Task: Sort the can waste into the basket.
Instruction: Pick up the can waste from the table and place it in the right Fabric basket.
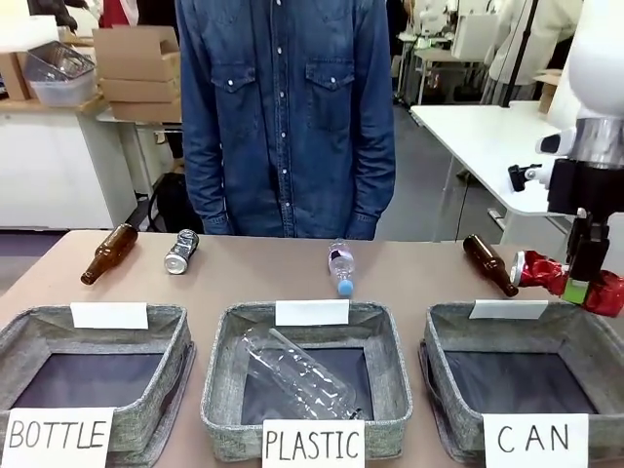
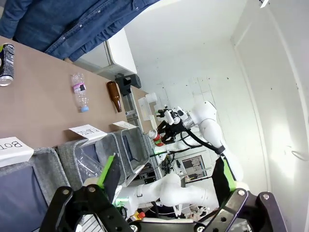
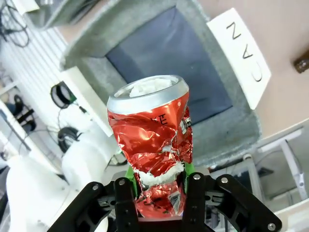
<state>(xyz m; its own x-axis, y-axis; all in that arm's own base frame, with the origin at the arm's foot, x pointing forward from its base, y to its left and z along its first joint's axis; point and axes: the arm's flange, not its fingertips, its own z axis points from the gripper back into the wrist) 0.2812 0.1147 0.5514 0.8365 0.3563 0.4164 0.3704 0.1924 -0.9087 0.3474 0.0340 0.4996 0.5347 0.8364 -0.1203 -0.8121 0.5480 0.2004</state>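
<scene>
Since the right gripper (image 1: 580, 290) is clamped narrow on the red can (image 1: 542, 272) across its middle, a black finger hides the can's waist from the front. The end on the gripper's right side runs off the edge of sight. Seen along the fingers, that end sticks out past the green pads (image 3: 128, 174), and the print is too crumpled to read. The can lies about level, its long axis crosswise to the downward-pointing fingers, its silver lid end sticking out to the gripper's left.

Below the gripper sits the CAN basket (image 1: 436, 375), with its CAN sign (image 1: 534, 441) on the near wall. Just past the lid end, a brown bottle (image 1: 489, 264) lies on the table (image 1: 419, 273); I cannot tell whether bottle and can touch.

Well off to the gripper's left, the silver can (image 1: 181, 251) lies on its side, long axis running near to far, a round end facing the baskets. The left gripper (image 2: 164, 180) stands wide, holding nothing. Farthest off, a person (image 1: 288, 117) in a denim shirt stands at the table's far side.
</scene>
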